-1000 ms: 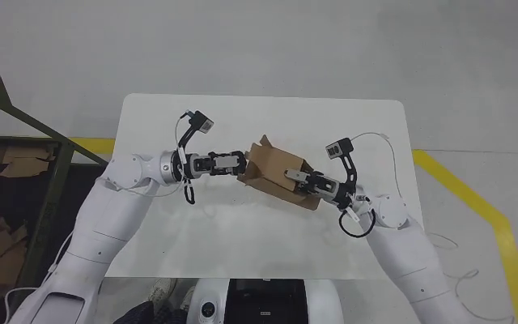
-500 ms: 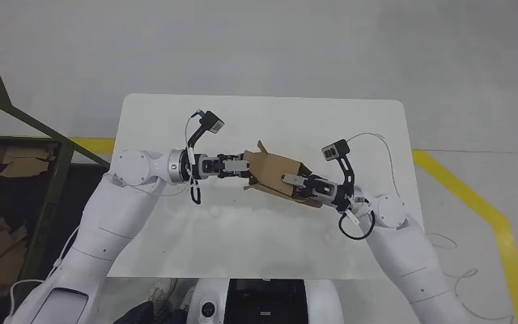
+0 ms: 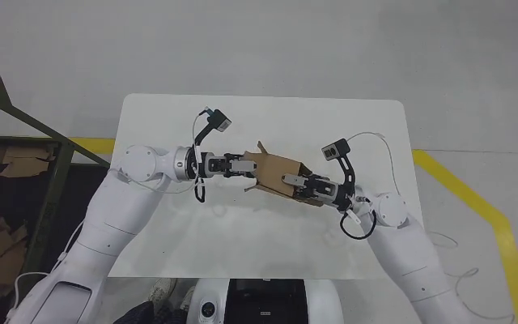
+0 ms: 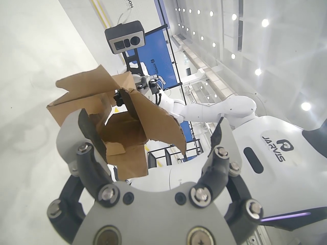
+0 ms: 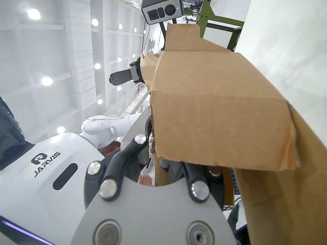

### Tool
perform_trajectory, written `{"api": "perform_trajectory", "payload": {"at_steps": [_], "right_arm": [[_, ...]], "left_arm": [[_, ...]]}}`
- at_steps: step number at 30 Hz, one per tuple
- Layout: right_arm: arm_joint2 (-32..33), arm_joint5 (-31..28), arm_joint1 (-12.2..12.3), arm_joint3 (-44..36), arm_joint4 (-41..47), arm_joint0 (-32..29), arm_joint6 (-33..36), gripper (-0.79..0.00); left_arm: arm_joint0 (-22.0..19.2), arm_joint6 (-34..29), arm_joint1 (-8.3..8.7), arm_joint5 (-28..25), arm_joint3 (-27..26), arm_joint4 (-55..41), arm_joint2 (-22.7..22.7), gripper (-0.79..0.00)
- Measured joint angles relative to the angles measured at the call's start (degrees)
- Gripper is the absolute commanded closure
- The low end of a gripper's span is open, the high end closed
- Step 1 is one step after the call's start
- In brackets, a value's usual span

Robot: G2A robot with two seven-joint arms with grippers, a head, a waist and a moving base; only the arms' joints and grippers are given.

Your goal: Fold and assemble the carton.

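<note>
The brown cardboard carton (image 3: 279, 172) is held up in the air above the middle of the white table (image 3: 162, 235), between the two arms and slanting from the left arm's side toward the right arm's. Its underside hangs well clear of the table.

The left pincer (image 3: 249, 165) is at the carton's open end. In the left wrist view its two fingers (image 4: 89, 131) stand wide apart and grip nothing. A loose, torn-edged flap curls into the gap between them. One finger lies against the cardboard at the mouth of the carton, and the other is apart from it on the far side of the flap. Through the opening the inside of the carton shows as a hollow tube (its end flaps are splayed, none tucked in).

The right pincer (image 3: 301, 185) is at the opposite end and is closed on the carton's wall. In the left wrist view one dark finger shows inside the far opening, with the rest of the pincer outside the wall. In the right wrist view a broad cardboard panel lies across the fingers and hides their tips, with a creased flap hanging down beside it.
</note>
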Motion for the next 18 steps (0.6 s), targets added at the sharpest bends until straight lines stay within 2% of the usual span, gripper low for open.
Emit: {"api": "perform_trajectory", "payload": {"at_steps": [10, 18], "right_arm": [[-1.0, 1.4, -0.3, 1.5, 0.5, 2.7, -0.3, 0.0], [-1.3, 0.3, -0.7, 4.9, 1.8, 4.6, -0.8, 0.0]], "left_arm": [[-0.8, 0.0, -0.3, -0.1, 0.4, 0.3, 0.9, -0.785], [-0.4, 0.3, -0.22, -0.4, 0.2, 0.3, 0.2, -0.785]]}}
